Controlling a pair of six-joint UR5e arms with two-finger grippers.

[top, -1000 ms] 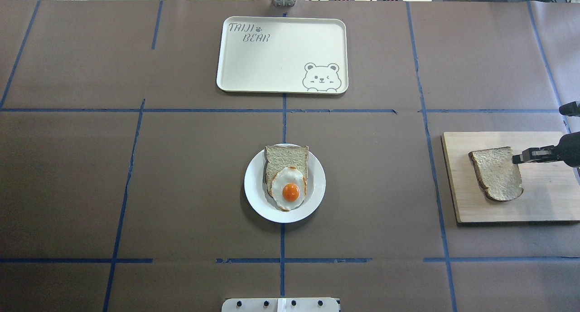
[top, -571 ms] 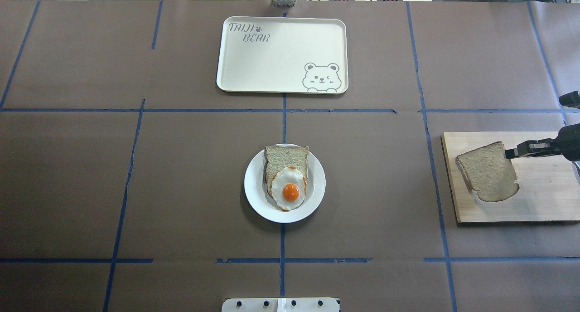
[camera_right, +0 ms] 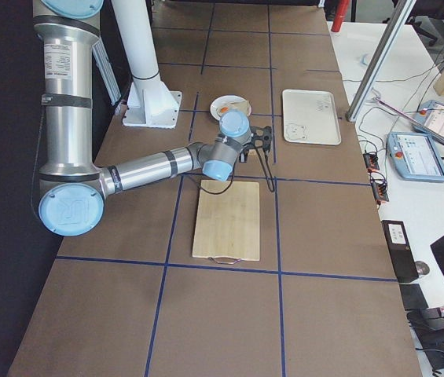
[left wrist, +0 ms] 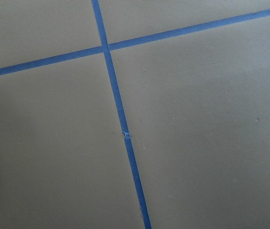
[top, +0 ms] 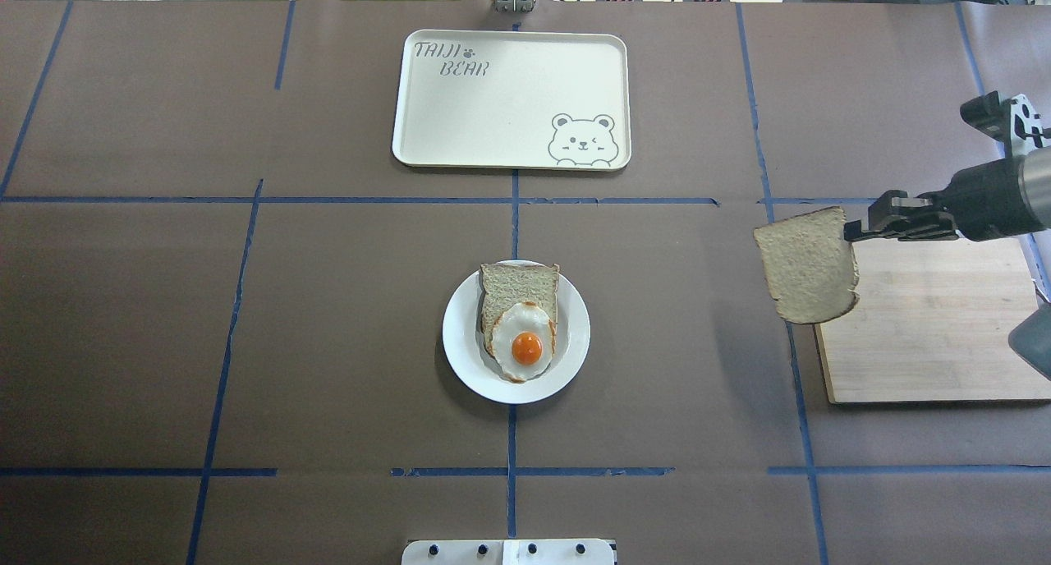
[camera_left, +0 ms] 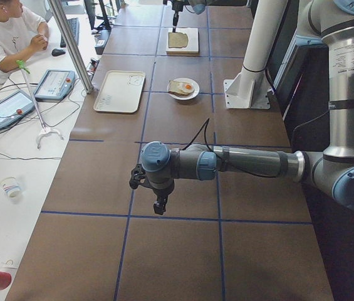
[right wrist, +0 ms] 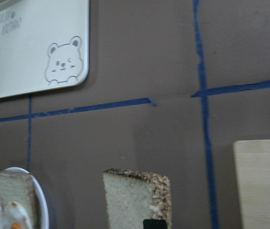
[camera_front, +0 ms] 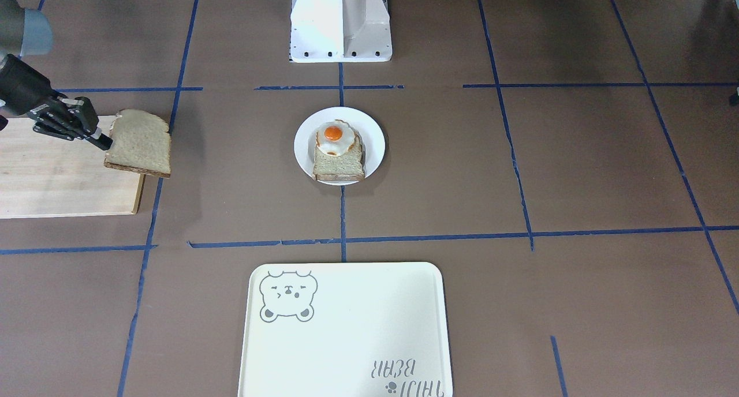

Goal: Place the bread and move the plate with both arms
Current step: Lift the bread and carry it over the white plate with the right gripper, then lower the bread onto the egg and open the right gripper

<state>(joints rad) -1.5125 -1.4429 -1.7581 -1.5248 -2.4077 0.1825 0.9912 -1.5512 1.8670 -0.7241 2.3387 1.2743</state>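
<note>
The right arm [top: 998, 195] is extended roughly level above the wooden board [top: 928, 327]. The right gripper [top: 858, 230] is clamped on one corner of the bread [top: 809, 265]. The slice projects beyond the fingertips, raised over the board's edge. The plate [top: 464, 335], carrying a fried egg [top: 525, 347], is located well beyond the bread. The left arm [camera_left: 239, 163] is held level over the table [camera_left: 177, 251] with the left gripper [camera_left: 160, 204] pointed down; whether its jaws are apart cannot be told.

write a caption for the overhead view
Right gripper holds the bread above the edge of the wooden board; egg-topped toast sits on the plate
</note>
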